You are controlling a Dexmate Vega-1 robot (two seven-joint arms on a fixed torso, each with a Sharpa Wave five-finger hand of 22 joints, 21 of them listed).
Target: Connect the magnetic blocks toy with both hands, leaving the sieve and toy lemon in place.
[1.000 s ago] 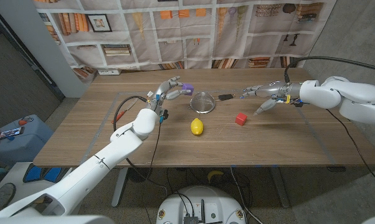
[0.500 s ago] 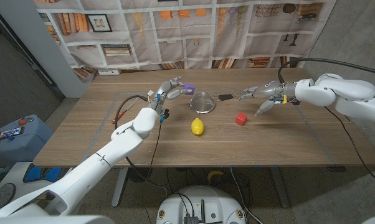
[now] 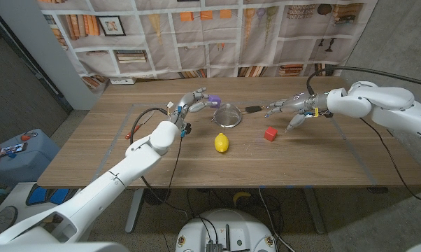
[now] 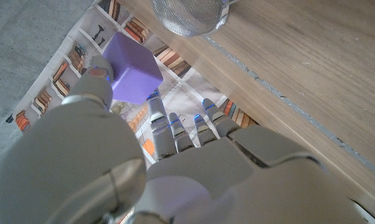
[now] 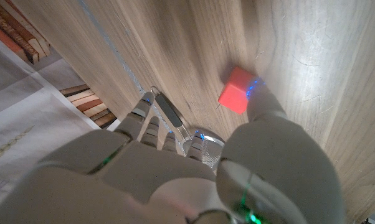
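- I am holding the purple block (image 3: 212, 100) pinched in my left hand (image 3: 191, 102), raised well above the far side of the wooden table (image 3: 98, 150), beside the sieve (image 3: 228, 113).
- My right hand (image 3: 291, 108) is holding nothing, its fingers spread apart, hovering over the table just beyond the red block (image 3: 270, 134), which is lying on the wood on its own.
- In the right wrist view my thumb is reaching down close to the red block (image 5: 235, 98); I cannot tell whether it is touching.
- The sieve's handle is pointing toward my right fingers, so I judge the reach needs care: I should be lowering straight onto the red block and closing on two opposite faces, keeping clear of the handle.
- The yellow lemon (image 3: 221, 143) is sitting in front of the sieve, between the two blocks' paths; joining the blocks above the table would avoid knocking it.
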